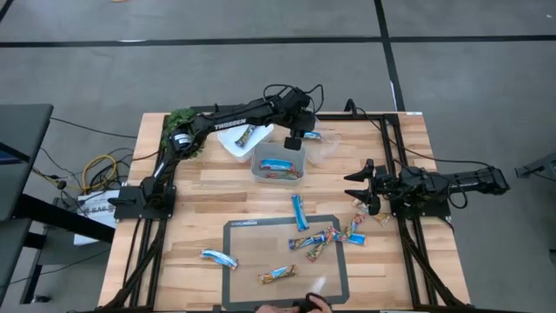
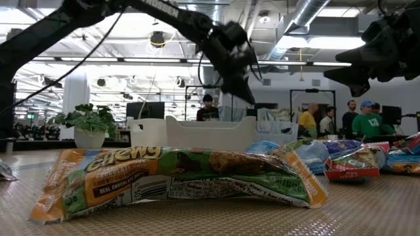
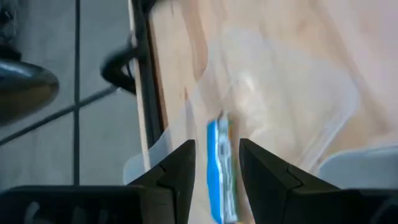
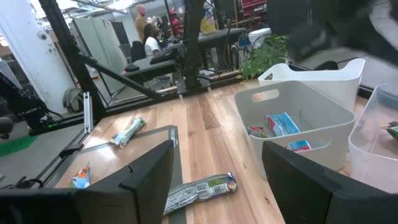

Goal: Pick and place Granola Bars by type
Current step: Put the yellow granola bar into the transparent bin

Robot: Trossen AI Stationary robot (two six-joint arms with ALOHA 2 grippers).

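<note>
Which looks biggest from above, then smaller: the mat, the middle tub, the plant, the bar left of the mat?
1. Mat, clearly largest.
2. Middle tub.
3. Plant, though the arm hides part of it, so it could match the tub.
4. Bar left of the mat, smallest.

The blue bar [image 3: 221, 168], seemingly in a clear tub [image 3: 292, 112], is blurred.

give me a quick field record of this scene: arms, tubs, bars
left gripper: open, above the middle tub, blue bar seen between its fingers
right gripper: open, empty, waiting at the table's right side
white tub: one bar inside
clear tub: one blue bar inside
mat: several loose bars
</note>
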